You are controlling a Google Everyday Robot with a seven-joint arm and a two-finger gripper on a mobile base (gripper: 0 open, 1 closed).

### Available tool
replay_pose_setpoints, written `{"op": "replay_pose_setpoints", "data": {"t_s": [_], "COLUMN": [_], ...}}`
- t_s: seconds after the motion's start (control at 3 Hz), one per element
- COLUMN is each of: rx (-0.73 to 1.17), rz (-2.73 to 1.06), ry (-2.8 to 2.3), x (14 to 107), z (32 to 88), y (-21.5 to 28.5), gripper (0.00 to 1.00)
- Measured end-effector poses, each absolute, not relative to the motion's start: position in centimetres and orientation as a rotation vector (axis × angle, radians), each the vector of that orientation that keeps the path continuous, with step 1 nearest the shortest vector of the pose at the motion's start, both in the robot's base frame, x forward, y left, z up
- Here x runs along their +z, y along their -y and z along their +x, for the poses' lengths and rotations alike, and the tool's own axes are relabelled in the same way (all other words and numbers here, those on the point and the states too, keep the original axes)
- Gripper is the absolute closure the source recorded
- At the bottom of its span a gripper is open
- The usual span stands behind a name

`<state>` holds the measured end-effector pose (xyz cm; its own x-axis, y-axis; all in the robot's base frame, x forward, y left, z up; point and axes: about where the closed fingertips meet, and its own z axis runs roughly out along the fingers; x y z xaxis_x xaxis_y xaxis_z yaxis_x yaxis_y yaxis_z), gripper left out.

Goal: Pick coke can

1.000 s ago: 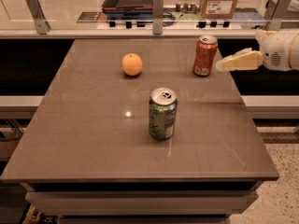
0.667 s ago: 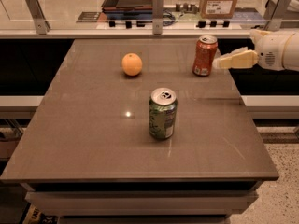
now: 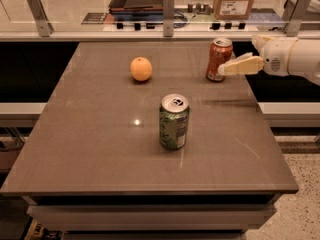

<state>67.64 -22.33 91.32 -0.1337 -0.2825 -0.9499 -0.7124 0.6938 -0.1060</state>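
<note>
The coke can (image 3: 218,58), red-orange with a silver top, stands upright at the far right of the brown table (image 3: 100,149). My gripper (image 3: 225,69) comes in from the right edge of the view at the can's height. Its cream tip reaches the can's lower right side and overlaps it in the view. Whether it touches the can I cannot tell. The white arm (image 3: 295,56) stretches off to the right.
A green can (image 3: 174,122) stands upright in the middle of the table. An orange (image 3: 141,68) lies at the far middle left. Behind the table runs a railing with metal posts (image 3: 168,13), a dark tray and a cardboard box (image 3: 235,0).
My gripper has moved left towards the coke can, from a small gap beside it to overlapping its right side. The cans and the orange have not moved.
</note>
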Motion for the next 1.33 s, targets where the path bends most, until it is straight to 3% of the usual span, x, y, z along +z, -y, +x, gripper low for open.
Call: {"op": "replay_pose_setpoints", "data": {"t_s": [1.33], "rx": [0.646], "rz": [-0.804], "ry": [-1.602], "x": [89.2], "z": [70.7], "y": [17.7], "gripper": [0.00]}}
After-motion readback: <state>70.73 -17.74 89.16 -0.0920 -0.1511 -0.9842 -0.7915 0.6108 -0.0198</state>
